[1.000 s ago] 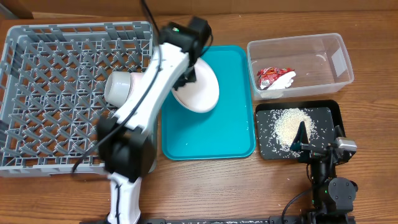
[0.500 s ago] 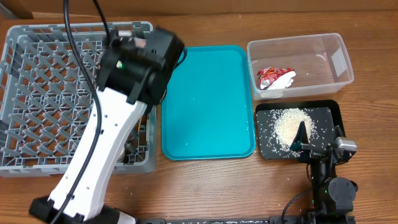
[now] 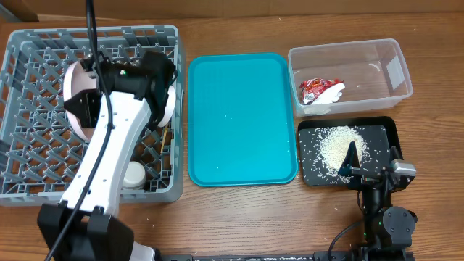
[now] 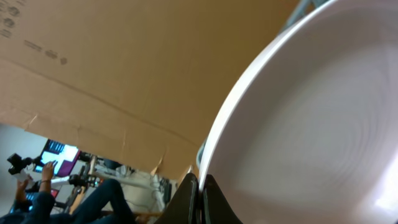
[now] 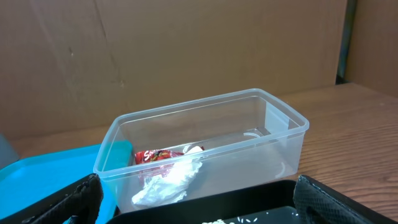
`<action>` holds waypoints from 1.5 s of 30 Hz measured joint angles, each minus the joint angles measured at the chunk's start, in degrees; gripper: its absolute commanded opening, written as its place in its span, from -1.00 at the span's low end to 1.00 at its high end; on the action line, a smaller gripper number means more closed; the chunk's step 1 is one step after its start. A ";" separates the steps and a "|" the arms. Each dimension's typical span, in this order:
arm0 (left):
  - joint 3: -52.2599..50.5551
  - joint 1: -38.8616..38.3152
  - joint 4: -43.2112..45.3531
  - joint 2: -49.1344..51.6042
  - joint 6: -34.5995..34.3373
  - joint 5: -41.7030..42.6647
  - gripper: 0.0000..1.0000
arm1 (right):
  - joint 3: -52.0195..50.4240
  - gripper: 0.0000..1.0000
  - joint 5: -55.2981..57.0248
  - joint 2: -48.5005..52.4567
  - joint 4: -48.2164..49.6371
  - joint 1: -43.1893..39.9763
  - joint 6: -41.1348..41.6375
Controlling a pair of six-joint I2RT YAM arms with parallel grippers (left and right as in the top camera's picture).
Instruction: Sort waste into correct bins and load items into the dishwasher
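Observation:
In the left wrist view my left gripper is shut on the rim of a white plate, which fills the right of that view. From overhead the left arm reaches over the grey dishwasher rack. A white plate stands on edge left of the wrist, and another white rim shows on its right. A small white bowl and chopsticks lie in the rack's front right. My right gripper is open over the black tray, which holds the rice grains. The red-and-white wrapper lies in the clear tub.
The teal tray lies between the rack and the two bins with nothing on it. Brown cardboard walls stand behind the table.
The left arm has swung left from the teal tray to over the rack, carrying the plate. The teal tray is now bare. The right arm has not moved.

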 measured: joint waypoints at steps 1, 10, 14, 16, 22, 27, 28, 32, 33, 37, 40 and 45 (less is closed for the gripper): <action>-0.02 0.48 1.64 0.68 0.00 -1.03 -0.91 | 0.00 1.00 -0.02 0.00 0.02 0.00 0.00; -0.02 4.13 7.93 9.81 2.80 -2.75 -0.92 | 0.00 1.00 0.02 0.00 0.02 0.00 0.02; -0.09 3.78 8.48 12.83 2.93 -2.73 -0.92 | 0.00 1.00 0.02 0.00 0.04 0.00 0.02; -0.09 3.41 8.46 13.27 2.93 -2.71 -0.78 | 0.00 1.00 0.02 0.00 0.00 0.00 0.02; -0.09 1.31 7.48 13.27 2.95 -2.75 0.68 | 0.00 1.00 0.02 0.00 0.02 0.00 0.00; 0.00 -1.51 6.73 12.72 2.78 -1.77 0.95 | 0.00 1.00 0.00 0.00 0.00 0.00 0.02; 0.26 -2.29 6.67 12.22 2.80 -1.16 0.98 | 0.00 1.00 0.00 0.00 0.02 0.00 0.00; 3.54 -6.23 6.73 7.58 2.86 4.31 1.00 | 0.00 1.00 0.02 0.00 0.02 0.00 0.00; 4.63 -7.30 6.67 5.84 3.02 6.34 1.00 | 0.00 1.00 0.00 0.00 0.02 0.00 0.00; 9.57 -10.91 6.86 -3.61 4.68 19.89 1.00 | 0.00 1.00 0.02 0.00 0.04 0.00 -0.02; 10.93 -13.53 7.76 -10.34 4.92 30.10 1.00 | 0.00 1.00 -0.02 0.00 -0.02 0.00 -0.02; 11.50 -20.85 12.85 -20.20 4.94 46.77 1.00 | 0.00 1.00 0.02 0.00 0.02 0.00 0.00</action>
